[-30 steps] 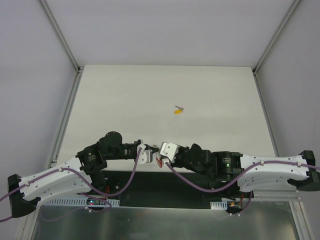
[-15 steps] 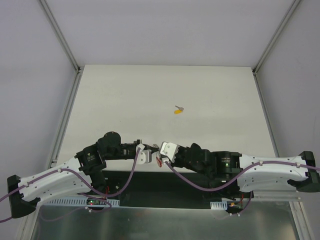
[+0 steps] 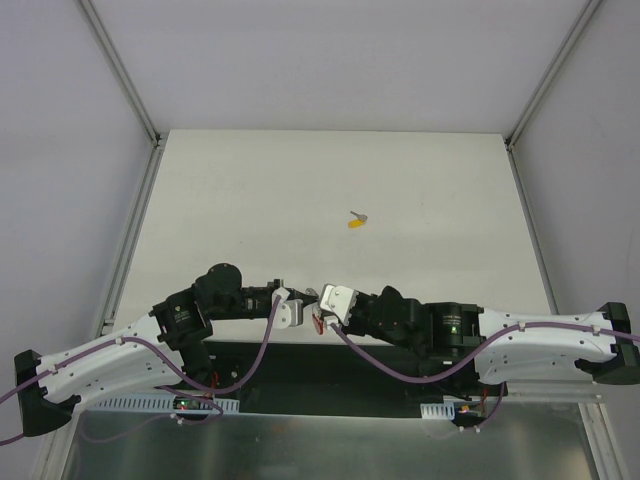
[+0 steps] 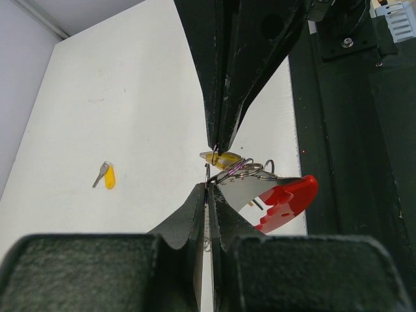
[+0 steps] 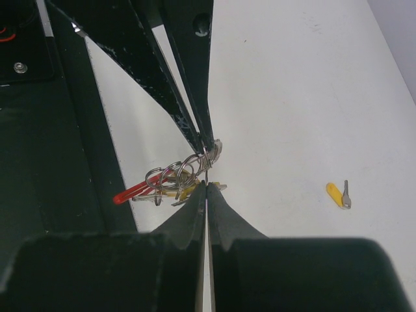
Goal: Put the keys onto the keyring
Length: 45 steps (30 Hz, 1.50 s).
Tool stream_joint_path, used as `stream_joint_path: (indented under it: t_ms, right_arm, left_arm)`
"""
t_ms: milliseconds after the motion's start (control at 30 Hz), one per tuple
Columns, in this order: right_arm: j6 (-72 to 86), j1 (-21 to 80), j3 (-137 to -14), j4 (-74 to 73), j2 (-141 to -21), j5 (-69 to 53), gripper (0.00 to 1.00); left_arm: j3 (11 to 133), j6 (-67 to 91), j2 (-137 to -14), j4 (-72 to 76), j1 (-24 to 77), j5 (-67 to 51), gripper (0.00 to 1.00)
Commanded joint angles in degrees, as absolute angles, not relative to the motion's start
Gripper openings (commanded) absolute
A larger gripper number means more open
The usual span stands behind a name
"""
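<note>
The keyring hangs between my two grippers above the table's near edge: red piece (image 4: pixel 286 198), metal rings (image 4: pixel 244 170). It also shows in the right wrist view, with rings (image 5: pixel 170 175) and red piece (image 5: pixel 130 193), and in the top view (image 3: pixel 318 323). A yellow-headed key (image 4: pixel 218 158) sits in the bunch. My left gripper (image 4: pixel 208 186) is shut on a thin metal ring of it. My right gripper (image 5: pixel 205 184) is shut on a thin ring wire from the opposite side, tip to tip with the left. A loose yellow-headed key (image 3: pixel 356 220) lies flat on the table farther back, seen too in the left wrist view (image 4: pixel 106 175) and the right wrist view (image 5: pixel 338 194).
The white table (image 3: pixel 250 200) has metal rails along its left and right sides. A black base plate (image 4: pixel 364 162) runs along the near edge, just under the red piece. Both arms (image 3: pixel 420 325) lie low along that edge.
</note>
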State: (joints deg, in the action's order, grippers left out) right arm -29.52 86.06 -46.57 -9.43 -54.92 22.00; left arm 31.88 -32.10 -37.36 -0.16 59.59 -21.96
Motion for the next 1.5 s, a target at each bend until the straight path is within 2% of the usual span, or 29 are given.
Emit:
stream_joint_path:
  t_ms: [0, 1467]
  right_arm:
    - [-29.2, 85.9, -46.5, -6.5, -53.5, 21.8, 0.01]
    - [-28.9, 85.9, -46.0, -6.5, -53.5, 22.9, 0.01]
  left_arm:
    - [31.8, -31.3, -36.7, 4.1, 59.7, -22.2, 0.00]
    - [31.9, -31.5, -37.2, 4.1, 59.7, -22.0, 0.00]
